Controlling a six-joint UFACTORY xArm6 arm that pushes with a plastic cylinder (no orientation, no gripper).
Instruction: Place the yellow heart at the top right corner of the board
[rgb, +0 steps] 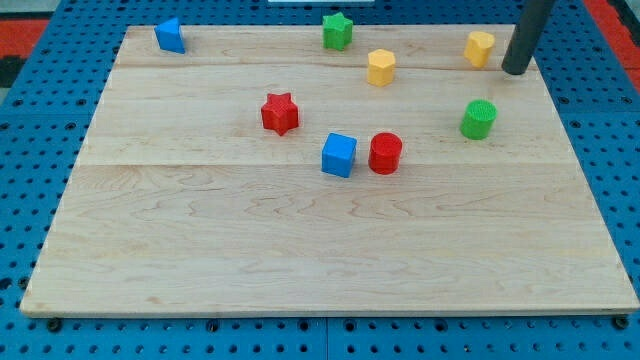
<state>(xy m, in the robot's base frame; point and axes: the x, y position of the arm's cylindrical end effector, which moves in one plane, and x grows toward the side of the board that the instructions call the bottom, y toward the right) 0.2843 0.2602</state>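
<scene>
Camera view shows the pale wooden counter (300, 250) with a small yellow heart-shaped block (479, 47) resting at its far right, close to the corner. Just right of it stands the dark rod's tip (515, 72), a bare tool gripping nothing. Placement looks nearly done; any last nudge needs repositioning left.
</scene>
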